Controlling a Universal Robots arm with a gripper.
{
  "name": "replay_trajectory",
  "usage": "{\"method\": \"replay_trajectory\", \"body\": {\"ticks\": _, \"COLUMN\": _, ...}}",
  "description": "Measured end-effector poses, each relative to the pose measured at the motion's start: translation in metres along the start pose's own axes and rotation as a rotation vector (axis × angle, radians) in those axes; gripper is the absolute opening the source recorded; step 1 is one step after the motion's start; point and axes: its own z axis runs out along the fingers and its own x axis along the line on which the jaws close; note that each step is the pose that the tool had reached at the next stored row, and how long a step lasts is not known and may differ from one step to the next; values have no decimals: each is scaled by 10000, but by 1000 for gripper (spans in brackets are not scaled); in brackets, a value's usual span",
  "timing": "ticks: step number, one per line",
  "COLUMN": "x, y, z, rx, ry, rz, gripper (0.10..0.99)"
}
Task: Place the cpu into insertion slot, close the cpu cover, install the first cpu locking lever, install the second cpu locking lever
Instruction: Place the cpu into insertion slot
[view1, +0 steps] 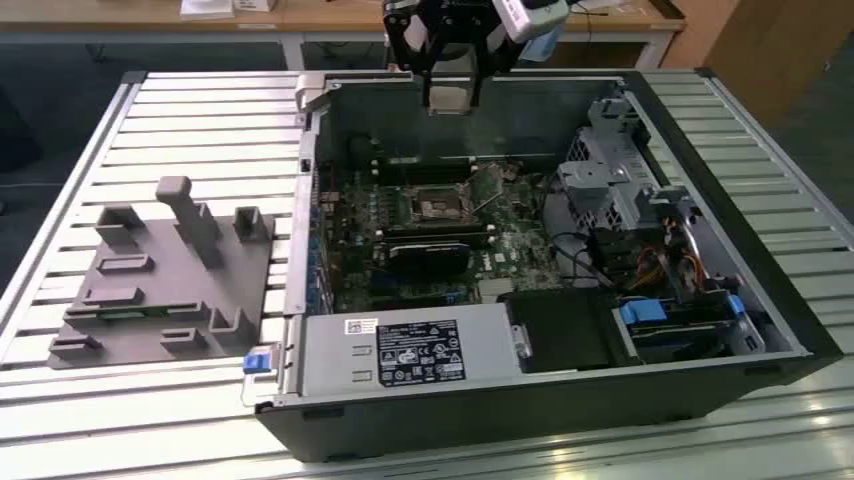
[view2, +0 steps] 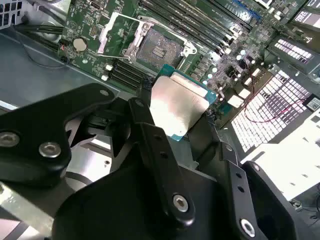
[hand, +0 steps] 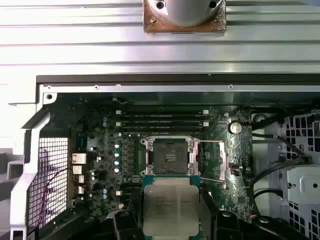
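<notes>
My gripper (view1: 451, 100) hangs over the far wall of the open computer case (view1: 287, 330), shut on the cpu (view1: 451, 93). In both wrist views the cpu (view2: 176, 106) (hand: 171, 207) is a flat silver square with a teal edge, clamped between two black fingers (view2: 146, 122). It is held above the board, short of the insertion slot (hand: 168, 155) (view2: 159, 48) (view1: 437, 205). The slot is bare, with a dark centre. The cpu cover (view2: 111, 31) (hand: 212, 161) is swung open beside the slot, and a thin lever (hand: 210, 141) stands raised.
Long memory slots (hand: 162, 120) run beside the socket. A black card (view1: 427, 255) lies just in front of it, and a power supply (view1: 400, 350) fills the near corner. A drive cage (view1: 614, 190) and cables sit at the exterior view's right. A grey fixture (view1: 160, 280) stands on the slatted table.
</notes>
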Motion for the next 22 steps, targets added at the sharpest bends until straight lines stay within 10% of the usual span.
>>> {"method": "replay_trajectory", "body": {"ticks": 22, "x": 0, "y": -2, "z": 19, "rx": 31, "ry": -200, "rz": 2192, "gripper": 541}}
